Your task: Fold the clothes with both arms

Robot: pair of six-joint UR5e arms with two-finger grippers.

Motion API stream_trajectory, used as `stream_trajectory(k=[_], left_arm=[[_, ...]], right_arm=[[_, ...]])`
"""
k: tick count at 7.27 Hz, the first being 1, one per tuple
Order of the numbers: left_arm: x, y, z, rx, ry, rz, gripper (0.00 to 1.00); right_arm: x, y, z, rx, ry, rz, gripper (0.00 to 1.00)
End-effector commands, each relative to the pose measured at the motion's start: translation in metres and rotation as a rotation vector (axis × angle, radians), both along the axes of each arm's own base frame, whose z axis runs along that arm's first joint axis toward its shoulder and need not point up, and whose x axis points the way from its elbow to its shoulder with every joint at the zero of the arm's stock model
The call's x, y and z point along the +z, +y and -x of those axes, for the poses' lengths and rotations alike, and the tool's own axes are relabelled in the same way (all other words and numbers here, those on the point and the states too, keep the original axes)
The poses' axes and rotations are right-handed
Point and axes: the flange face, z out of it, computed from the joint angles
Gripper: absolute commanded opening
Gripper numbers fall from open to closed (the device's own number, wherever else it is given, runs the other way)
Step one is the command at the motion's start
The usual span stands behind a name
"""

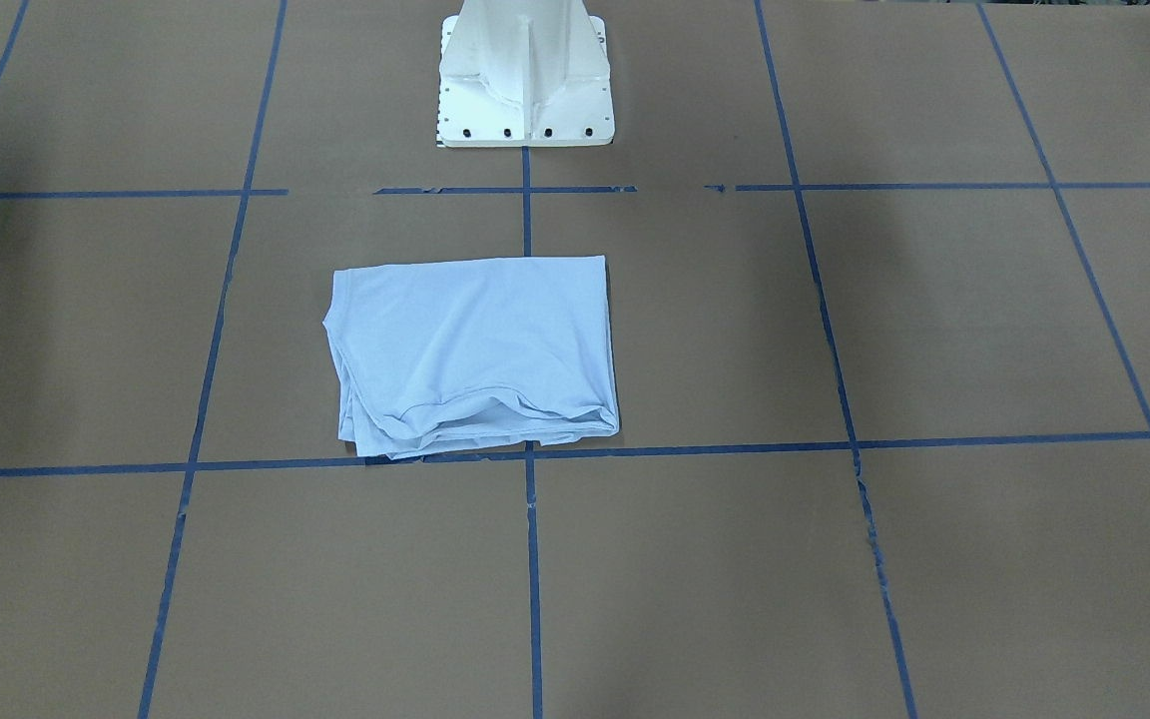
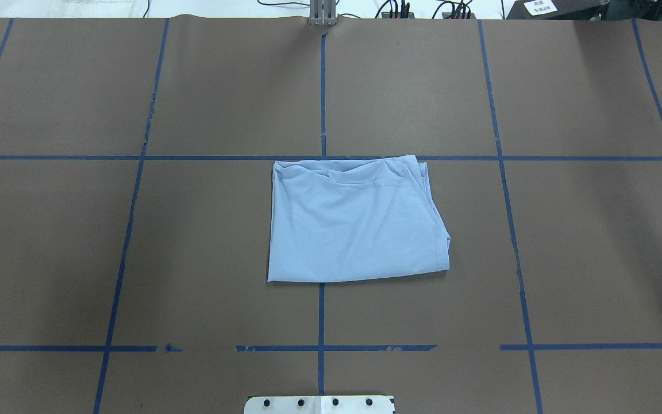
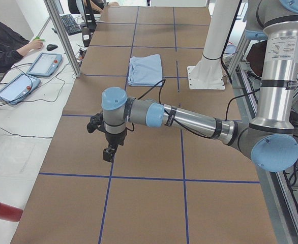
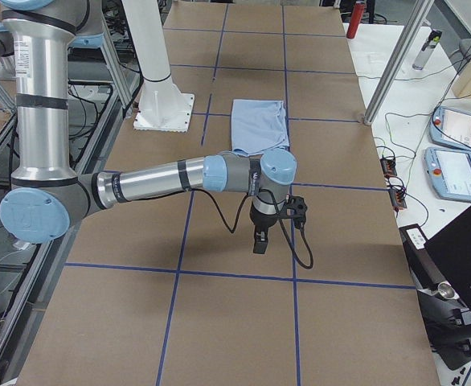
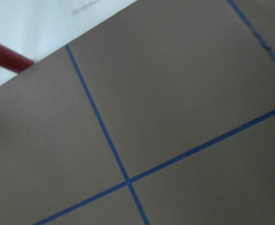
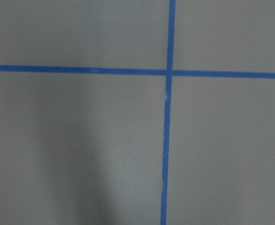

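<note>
The light blue T-shirt (image 1: 470, 350) lies folded into a rough rectangle on the brown table, just in front of the pedestal. It also shows in the overhead view (image 2: 354, 221) and in both side views (image 3: 145, 68) (image 4: 259, 125). Its print and labels are hidden. My left gripper (image 3: 108, 152) hangs over bare table far from the shirt, near the table's left end. My right gripper (image 4: 259, 241) hangs over bare table towards the right end. Both hold nothing that I can see. I cannot tell whether either is open or shut. The wrist views show table and blue tape lines, and the left one also the red cylinder and a white surface.
The white pedestal (image 1: 525, 80) stands at the robot's side of the table. A seated operator (image 3: 6, 40), teach pendants (image 3: 45, 63) (image 4: 452, 129) and metal posts (image 3: 62, 35) (image 4: 388, 72) are along the far edge. A red cylinder (image 3: 1, 211) lies off the table's left end.
</note>
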Motion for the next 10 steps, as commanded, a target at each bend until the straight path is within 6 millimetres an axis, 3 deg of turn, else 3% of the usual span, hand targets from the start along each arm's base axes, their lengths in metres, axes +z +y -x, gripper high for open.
stream_trajectory(k=[1, 2, 5, 10], left_arm=[[0.07, 0.048, 0.004, -0.021, 0.106, 0.152, 1.0], [0.079, 0.064, 0.001, -0.022, 0.151, 0.179, 1.0], [0.069, 0.052, 0.0, -0.019, 0.137, 0.159, 1.0], [0.065, 0.052, -0.001, -0.012, 0.14, 0.145, 1.0]], right_arm=[[0.018, 0.018, -0.003, 0.002, 0.0, 0.026, 1.0], [0.02, 0.02, -0.003, 0.003, 0.001, 0.031, 1.0], [0.017, 0.02, -0.003, 0.003, 0.0, 0.024, 1.0], [0.017, 0.017, -0.002, 0.005, -0.002, -0.003, 1.0]])
